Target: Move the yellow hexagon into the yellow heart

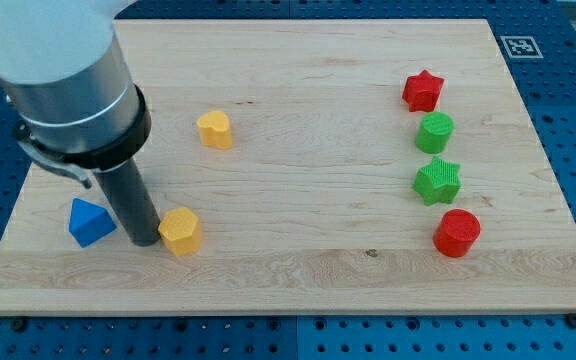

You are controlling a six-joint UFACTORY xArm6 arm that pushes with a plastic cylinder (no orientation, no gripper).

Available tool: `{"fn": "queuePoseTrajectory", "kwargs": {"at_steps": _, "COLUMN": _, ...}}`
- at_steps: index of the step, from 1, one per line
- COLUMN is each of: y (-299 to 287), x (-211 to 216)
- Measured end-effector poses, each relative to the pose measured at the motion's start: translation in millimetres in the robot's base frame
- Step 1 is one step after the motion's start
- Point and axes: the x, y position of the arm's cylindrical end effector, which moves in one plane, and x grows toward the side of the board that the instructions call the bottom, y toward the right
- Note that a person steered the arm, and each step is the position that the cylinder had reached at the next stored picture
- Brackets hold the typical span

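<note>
Yellow hexagon (180, 231) near board's bottom-left corner, my tip (145, 240) touching its left side, yellow heart (214, 130) above, apart, no fingers, no legible writing

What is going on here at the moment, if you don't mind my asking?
A robot arm ending in a dark rod is pushing small blocks about on a wooden board. My tip sits at the view's lower left, right against the left side of the yellow hexagon block, with the blue block just on its other side. The yellow heart block lies further up the board, apart from the hexagon, so the two are not yet together.
</note>
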Motion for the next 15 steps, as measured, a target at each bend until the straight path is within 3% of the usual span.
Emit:
{"fn": "queuePoseTrajectory", "kwargs": {"at_steps": 2, "y": 5.4, "x": 18.9}}
{"fn": "queuePoseTrajectory", "kwargs": {"at_steps": 5, "y": 60.7, "x": 18.9}}
{"fn": "queuePoseTrajectory", "kwargs": {"at_steps": 7, "y": 61.1, "x": 16.4}}
{"fn": "queuePoseTrajectory", "kwargs": {"at_steps": 13, "y": 54.8, "x": -86.3}}
{"fn": "queuePoseTrajectory", "kwargs": {"at_steps": 15, "y": 54.8, "x": -95.6}}
